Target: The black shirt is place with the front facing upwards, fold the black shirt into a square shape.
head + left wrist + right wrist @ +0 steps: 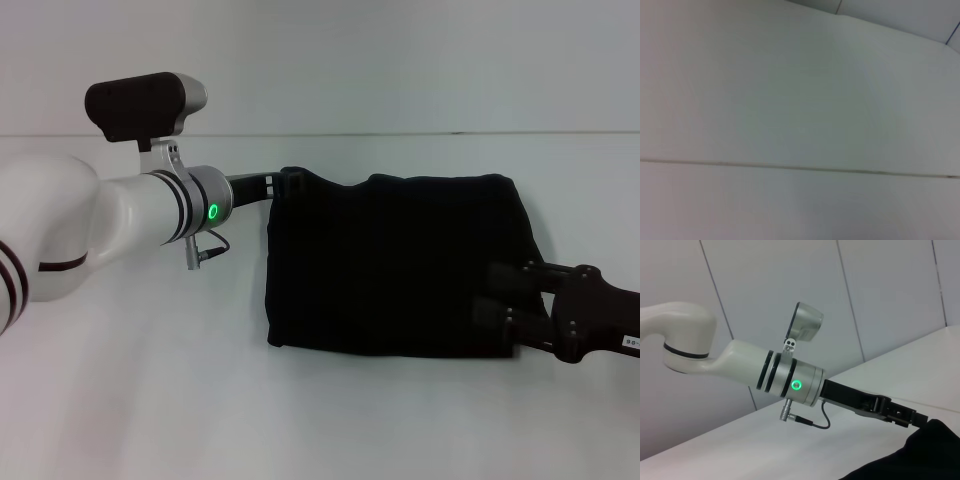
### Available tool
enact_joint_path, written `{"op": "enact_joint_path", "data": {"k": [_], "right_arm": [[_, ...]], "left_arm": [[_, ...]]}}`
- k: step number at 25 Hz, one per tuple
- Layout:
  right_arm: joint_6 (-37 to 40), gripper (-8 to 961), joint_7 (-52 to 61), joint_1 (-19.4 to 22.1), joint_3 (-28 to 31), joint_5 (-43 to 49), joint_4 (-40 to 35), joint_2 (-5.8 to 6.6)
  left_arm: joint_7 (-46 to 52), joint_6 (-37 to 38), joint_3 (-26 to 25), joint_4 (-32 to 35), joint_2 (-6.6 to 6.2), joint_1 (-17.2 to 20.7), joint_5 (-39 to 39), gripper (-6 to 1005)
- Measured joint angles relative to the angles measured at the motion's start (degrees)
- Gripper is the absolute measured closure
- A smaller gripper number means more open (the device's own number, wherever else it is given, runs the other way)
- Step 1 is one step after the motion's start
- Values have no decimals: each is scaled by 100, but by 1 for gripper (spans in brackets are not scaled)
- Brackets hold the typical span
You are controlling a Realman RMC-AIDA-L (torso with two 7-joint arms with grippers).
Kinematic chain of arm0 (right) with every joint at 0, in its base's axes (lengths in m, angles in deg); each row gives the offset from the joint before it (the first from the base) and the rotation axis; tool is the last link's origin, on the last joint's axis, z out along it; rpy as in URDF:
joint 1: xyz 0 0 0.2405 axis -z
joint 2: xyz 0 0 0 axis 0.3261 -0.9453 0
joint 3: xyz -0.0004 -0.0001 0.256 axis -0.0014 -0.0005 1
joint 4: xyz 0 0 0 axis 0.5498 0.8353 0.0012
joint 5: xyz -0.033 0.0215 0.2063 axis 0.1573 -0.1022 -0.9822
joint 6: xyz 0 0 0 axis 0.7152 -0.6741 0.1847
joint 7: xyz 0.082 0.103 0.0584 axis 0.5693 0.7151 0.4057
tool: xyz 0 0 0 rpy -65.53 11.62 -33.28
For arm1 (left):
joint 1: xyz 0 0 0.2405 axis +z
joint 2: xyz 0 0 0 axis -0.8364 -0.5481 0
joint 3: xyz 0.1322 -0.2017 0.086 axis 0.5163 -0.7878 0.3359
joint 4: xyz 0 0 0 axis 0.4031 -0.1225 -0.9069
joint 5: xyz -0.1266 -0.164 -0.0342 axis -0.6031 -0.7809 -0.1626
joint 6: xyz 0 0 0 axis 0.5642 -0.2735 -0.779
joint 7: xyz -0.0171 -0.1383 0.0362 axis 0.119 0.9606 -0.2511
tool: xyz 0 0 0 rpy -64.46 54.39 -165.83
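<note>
The black shirt (pixel 390 260) lies folded into a rough rectangle on the white table (pixel 150 400), with no lettering showing. My left gripper (pixel 288 185) is at the shirt's far left corner, opening to let go of the fabric, and that corner is pulled up slightly. The right wrist view shows the same left gripper (pixel 920 419) meeting the edge of the black shirt (pixel 925 455). My right gripper (pixel 497 295) rests over the shirt's right near edge, its two fingers spread apart and open. The left wrist view shows only white surface.
The white table spreads all around the shirt, and its far edge (pixel 400 134) meets a pale wall. My left arm's white forearm (pixel 90 230) reaches in from the left. My right arm's black wrist (pixel 590 315) comes in from the right.
</note>
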Motion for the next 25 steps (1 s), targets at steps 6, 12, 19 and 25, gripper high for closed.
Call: {"op": "enact_joint_path", "data": {"k": [6,12,19,25], "right_arm": [[-13,356,0,-63,-64,0,0,-18],[-22,356,0,-87,-124,0,0,-29],[-23,356,0,-98,-128,0,0,-38],[-30,355,0,-97,-128,0,0,-37]], "left_arm": [[-4,-91,-1,-31,1,21,-72,396],[-6,-72,-1,-101,-4,25,-73,146],[-9,-28,31,-116,2,24,-73,105],[-10,31,83,-147,2,8,-73,140]]}}
